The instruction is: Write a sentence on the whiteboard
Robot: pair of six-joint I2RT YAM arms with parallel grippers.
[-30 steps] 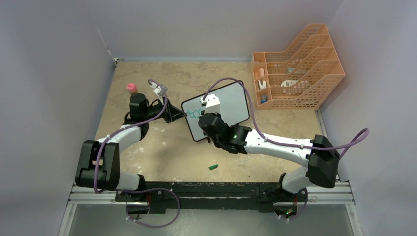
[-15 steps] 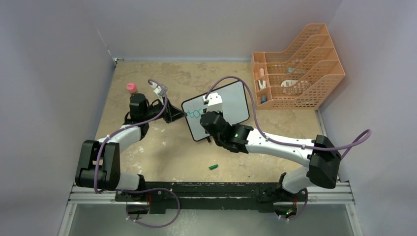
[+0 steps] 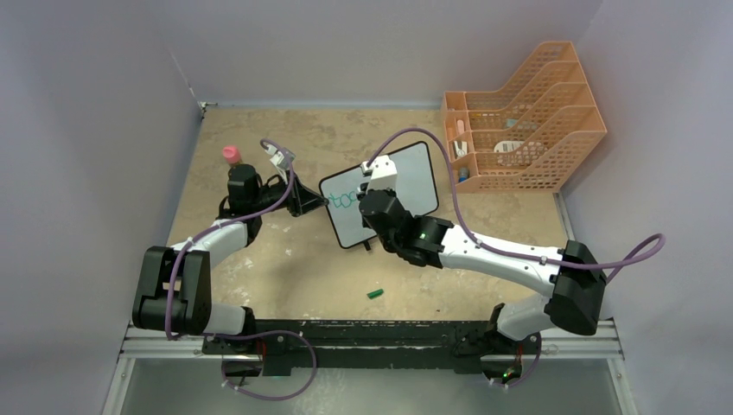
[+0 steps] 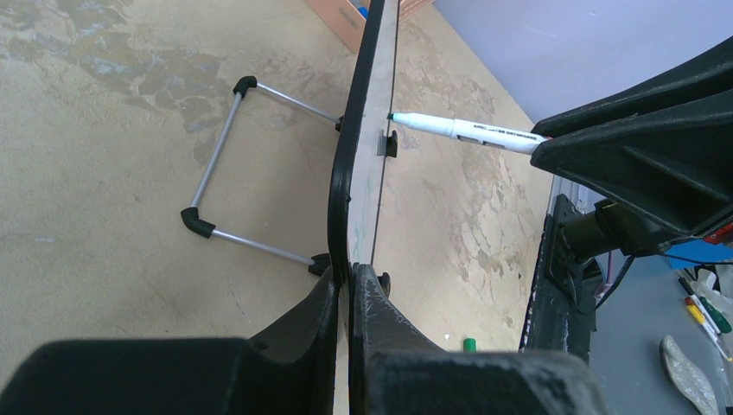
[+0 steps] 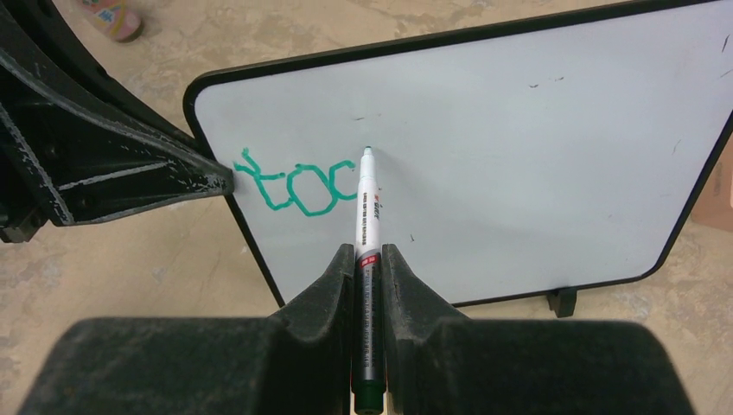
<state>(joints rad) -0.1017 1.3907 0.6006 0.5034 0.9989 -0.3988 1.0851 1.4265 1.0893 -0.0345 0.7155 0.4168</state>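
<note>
Three green letters (image 5: 298,190) mark the whiteboard (image 5: 519,147), which stands propped on the surface (image 3: 302,277). The left gripper (image 4: 350,281) pinches the whiteboard's edge beside the letters, likely bracing it against pen pressure. The right gripper (image 5: 369,259), clamped on a green marker (image 5: 366,203), sets the tip on the whiteboard just past the last letter, seemingly for the next stroke.

The left arm (image 3: 216,233) and right arm (image 3: 497,252) share white links, black joints, purple cables (image 3: 172,294), scuffed black pincer fingers (image 5: 324,298).
</note>
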